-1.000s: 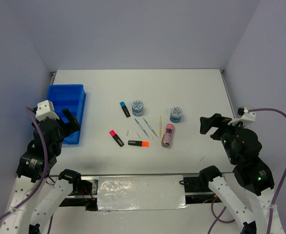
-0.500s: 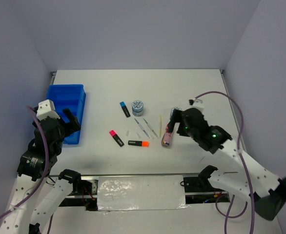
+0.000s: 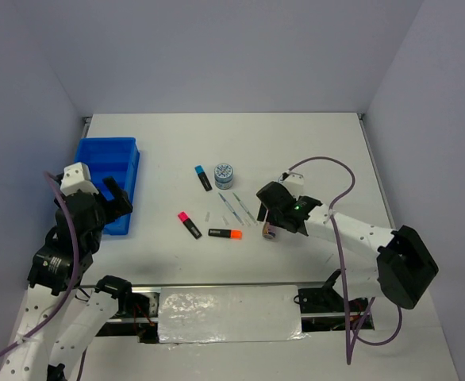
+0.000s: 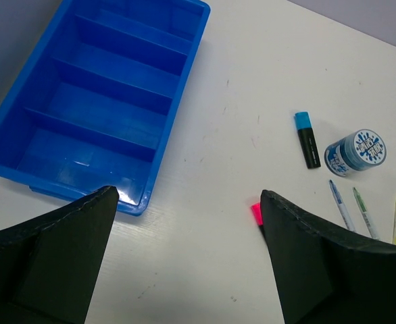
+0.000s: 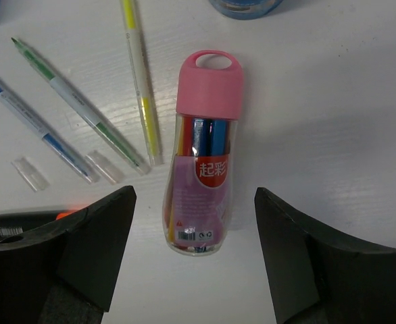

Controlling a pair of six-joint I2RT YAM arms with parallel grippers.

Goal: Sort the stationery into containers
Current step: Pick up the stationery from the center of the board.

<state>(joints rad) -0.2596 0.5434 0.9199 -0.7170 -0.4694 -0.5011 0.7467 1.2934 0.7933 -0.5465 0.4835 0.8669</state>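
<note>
The pink tube point(image 5: 205, 169) lies on the white table, cap pointing away. My right gripper point(image 5: 192, 202) is open and straddles its lower end, both fingers apart from it. From above, this gripper point(image 3: 274, 208) covers most of the tube point(image 3: 270, 232). Beside it lie a yellow stick point(image 5: 140, 81), two thin pens point(image 5: 42, 131) and an orange-capped highlighter point(image 3: 224, 233). Blue-capped point(image 3: 203, 177) and pink-capped point(image 3: 189, 224) highlighters and a tape roll point(image 3: 224, 175) lie further left. The blue compartment tray point(image 3: 105, 178) is at far left. My left gripper point(image 4: 189, 196) hangs open and empty by the tray's near corner.
Two clear pen caps point(image 5: 30, 173) lie near the pens. A second tape roll's edge point(image 5: 245, 7) shows just beyond the pink tube. The right arm's purple cable point(image 3: 336, 171) loops over the table. Grey walls close the back and sides.
My right arm swung in from the right side and came down over the pink tube, its jaws narrowing a little. The left arm and all the stationery stayed put.
</note>
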